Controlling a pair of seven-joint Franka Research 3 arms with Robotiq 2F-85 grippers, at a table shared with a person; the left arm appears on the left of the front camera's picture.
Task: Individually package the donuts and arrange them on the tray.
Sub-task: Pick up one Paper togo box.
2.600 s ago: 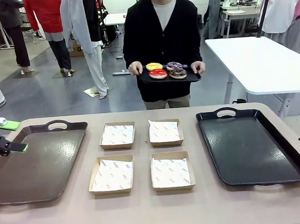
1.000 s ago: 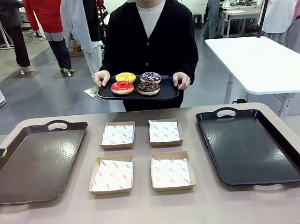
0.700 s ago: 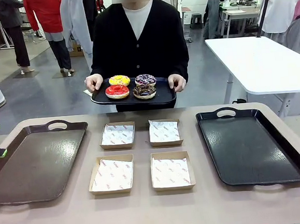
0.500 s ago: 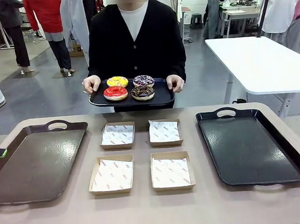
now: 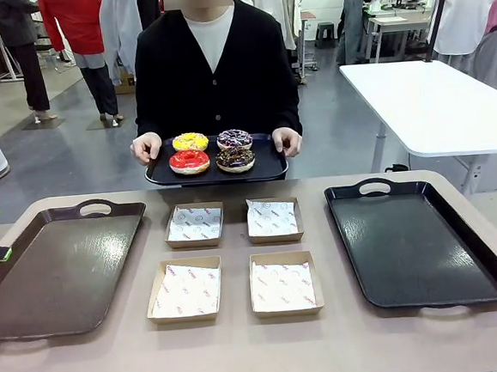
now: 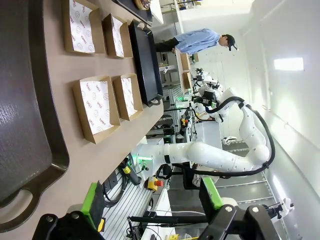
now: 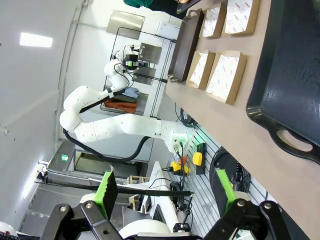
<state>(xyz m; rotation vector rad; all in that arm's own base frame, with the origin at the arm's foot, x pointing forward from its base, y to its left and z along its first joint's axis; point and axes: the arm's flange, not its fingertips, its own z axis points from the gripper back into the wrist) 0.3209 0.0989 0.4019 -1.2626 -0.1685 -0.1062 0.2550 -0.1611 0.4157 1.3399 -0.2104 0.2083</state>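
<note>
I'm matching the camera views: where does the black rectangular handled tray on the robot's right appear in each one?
Front view: black rectangular tray, right of the four square paper-lined cardboard boxes.
Left wrist view: the tray, top centre, beyond the boxes.
Right wrist view: the tray, right edge, close.
Shared landmark: those boxes.

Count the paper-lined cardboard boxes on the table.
4: far-left box, far-right box, near-left box, near-right box, a two-by-two block between the left tray and the right tray. None appears hidden.
</note>
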